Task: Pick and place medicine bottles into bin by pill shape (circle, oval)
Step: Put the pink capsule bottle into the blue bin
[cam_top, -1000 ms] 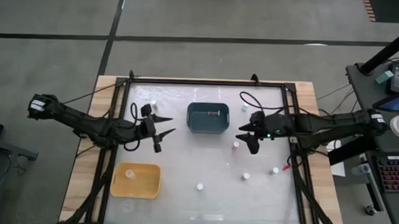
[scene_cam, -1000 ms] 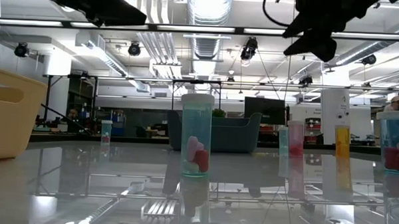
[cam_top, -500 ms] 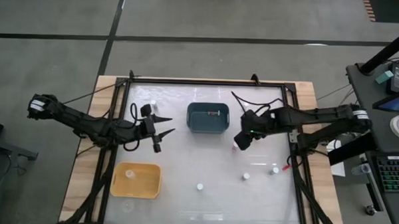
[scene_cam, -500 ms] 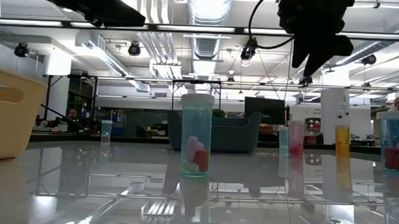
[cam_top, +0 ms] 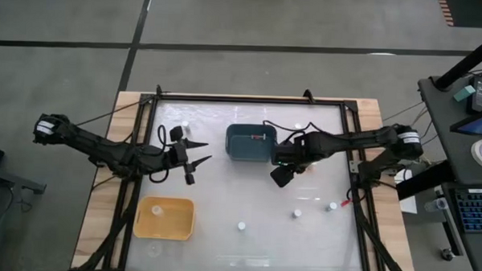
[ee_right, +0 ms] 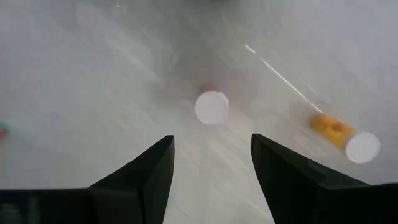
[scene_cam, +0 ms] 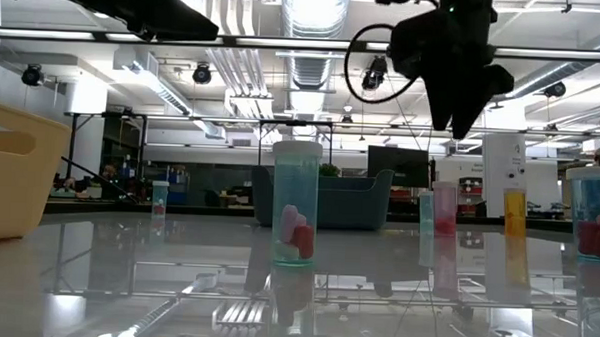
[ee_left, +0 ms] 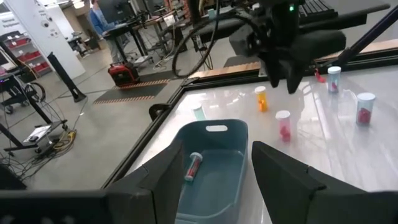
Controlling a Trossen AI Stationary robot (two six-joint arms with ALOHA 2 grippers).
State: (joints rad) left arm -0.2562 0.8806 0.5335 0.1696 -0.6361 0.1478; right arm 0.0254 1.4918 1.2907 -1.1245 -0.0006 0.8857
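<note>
Small white-capped medicine bottles stand upright on the glossy white table (cam_top: pixel 223 191). A pinkish bottle (ee_right: pixel 211 107) stands just ahead of my right gripper's open fingers, which tip down above it. An amber bottle (ee_right: pixel 346 139) stands beside it. My right gripper (cam_top: pixel 278 175) hangs clear of the table in the low view (scene_cam: pixel 461 99). My left gripper (cam_top: pixel 196 168) is open and empty, left of the blue bin (cam_top: pixel 251 144). The bin holds one bottle lying down (ee_left: pixel 193 167).
A yellow bin (cam_top: pixel 166 218) stands at the near left. Loose bottles stand at the near middle (cam_top: pixel 241 226), the near right (cam_top: pixel 297 212) (cam_top: pixel 332 206) and the far left (cam_top: pixel 184 124). A black frame runs around the table's edge (cam_top: pixel 250 100).
My right gripper has moved down toward the table, just right of the blue bin. It has tipped down and now hangs over the pinkish bottle. The bottles have stayed in place.
</note>
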